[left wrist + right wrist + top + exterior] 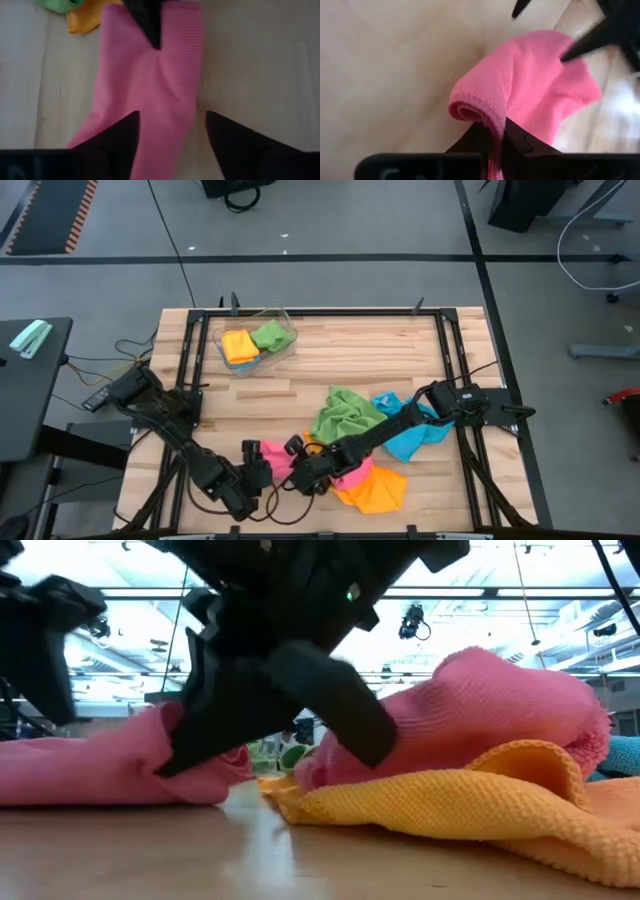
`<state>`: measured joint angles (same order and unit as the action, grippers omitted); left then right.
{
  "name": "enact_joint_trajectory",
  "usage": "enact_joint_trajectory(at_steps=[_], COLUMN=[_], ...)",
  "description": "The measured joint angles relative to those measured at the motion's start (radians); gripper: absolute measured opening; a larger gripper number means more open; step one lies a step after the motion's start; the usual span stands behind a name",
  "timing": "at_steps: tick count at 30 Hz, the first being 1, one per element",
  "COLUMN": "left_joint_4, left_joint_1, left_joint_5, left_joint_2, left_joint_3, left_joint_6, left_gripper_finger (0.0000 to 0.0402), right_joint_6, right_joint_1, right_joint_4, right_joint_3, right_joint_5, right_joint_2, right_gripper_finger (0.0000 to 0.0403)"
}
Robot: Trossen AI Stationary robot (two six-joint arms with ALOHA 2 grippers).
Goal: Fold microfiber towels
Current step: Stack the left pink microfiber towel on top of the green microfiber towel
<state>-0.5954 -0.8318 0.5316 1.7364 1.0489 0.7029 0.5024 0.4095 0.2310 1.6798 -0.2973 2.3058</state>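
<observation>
Pinching the pink towel (535, 85) at six o'clock on the surface (330, 360), right gripper (501, 137) jaws closed on a fold. Left gripper (172, 132) jaws spread wide, empty. Soft, limp; best gripped by corners.

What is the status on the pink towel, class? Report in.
Right claw shut on the soft pink microfiber towel. Left claw open, astride the same towel. Orange microfiber towel lies beside it.

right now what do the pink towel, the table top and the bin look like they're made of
Pink towel: soft knit microfibre by the look, matt, fine ribbed weave, drooping in rolled folds from the shut right claw.
Table top: pale wood planks, with visible seams and grain, smooth finish.
Bin: probably clear plastic, since the towels inside show through.
</observation>
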Motion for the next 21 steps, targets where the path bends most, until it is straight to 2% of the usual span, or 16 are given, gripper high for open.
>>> enact_joint_trajectory(at_steps=[3, 6, 14, 21], left_joint_4=[0.010, 0.014, 0.029, 0.038], left_joint_1=[0.011, 0.010, -0.005, -0.006], left_joint_5=[0.000, 0.009, 0.067, 0.206], left_joint_2=[0.020, 0.036, 0.073, 0.111], left_joint_3=[0.000, 0.000, 0.000, 0.001], left_joint_6=[-0.005, -0.008, -0.035, -0.061], left_gripper_finger=[0.0272, 0.0286, 0.0272, 0.0270], right_joint_6=[-0.065, -0.136, -0.250, -0.348], right_joint_1=[-0.002, -0.010, -0.017, -0.022], right_joint_4=[-0.011, -0.009, -0.019, -0.008], right_joint_3=[0.001, 0.001, 0.002, 0.003], right_joint_5=[0.000, -0.002, -0.020, -0.019], right_joint_2=[-0.002, -0.002, -0.008, -0.056], right_gripper_finger=[0.0028, 0.0028, 0.0028, 0.0028])
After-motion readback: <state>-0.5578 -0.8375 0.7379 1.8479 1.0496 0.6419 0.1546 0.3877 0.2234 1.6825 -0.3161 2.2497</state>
